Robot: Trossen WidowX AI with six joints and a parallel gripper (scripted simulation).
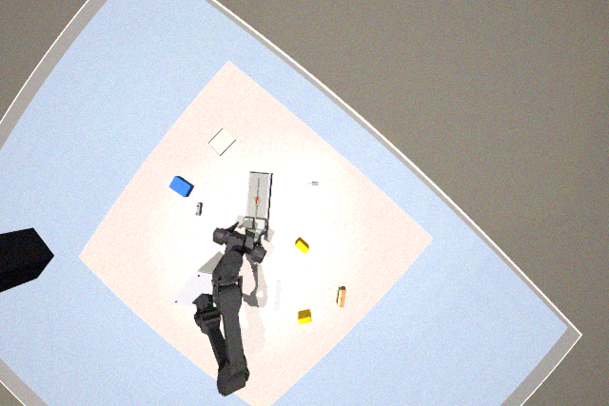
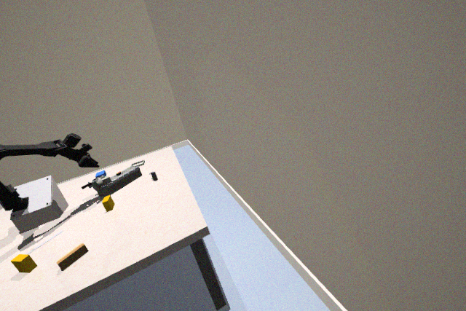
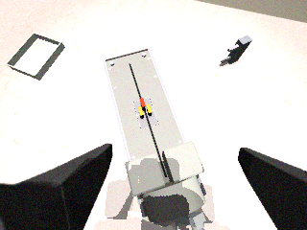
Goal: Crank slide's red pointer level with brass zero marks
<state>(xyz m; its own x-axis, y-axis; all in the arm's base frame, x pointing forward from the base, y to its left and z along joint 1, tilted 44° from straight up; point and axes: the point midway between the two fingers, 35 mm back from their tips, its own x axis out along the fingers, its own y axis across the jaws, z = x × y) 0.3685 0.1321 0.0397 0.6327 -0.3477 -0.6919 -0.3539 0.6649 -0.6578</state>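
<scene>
The machine (image 1: pixel 259 185) (image 2: pixel 122 180) (image 3: pixel 126 91) is a long grey slide bed with a slotted top and a housing at its near end. Its red pointer (image 3: pixel 142 102) (image 1: pixel 256 199) sits in the slot, slightly toward the far end from the two brass marks (image 3: pixel 145 111), not level with them. The dark crank handle (image 2: pixel 86 185) sticks out from the near end in the exterior view; in the wrist view it is not in sight, only a grey crank part (image 3: pixel 197 220) at the bottom edge. My gripper (image 1: pixel 249 233) (image 2: pixel 94 164) (image 3: pixel 175 150) is open and empty, above the housing.
A dark rectangular frame (image 3: pixel 15 57) and a small black bracket (image 3: pixel 240 49) (image 2: pixel 153 176) stand beyond the machine. A blue block (image 1: pixel 181 186) and small dark part (image 1: pixel 198 208) lie left. Yellow blocks (image 1: pixel 302 245) (image 1: pixel 304 316) and a wooden block (image 1: pixel 342 296) lie right. A grey box (image 2: pixel 36 196) stands near the arm.
</scene>
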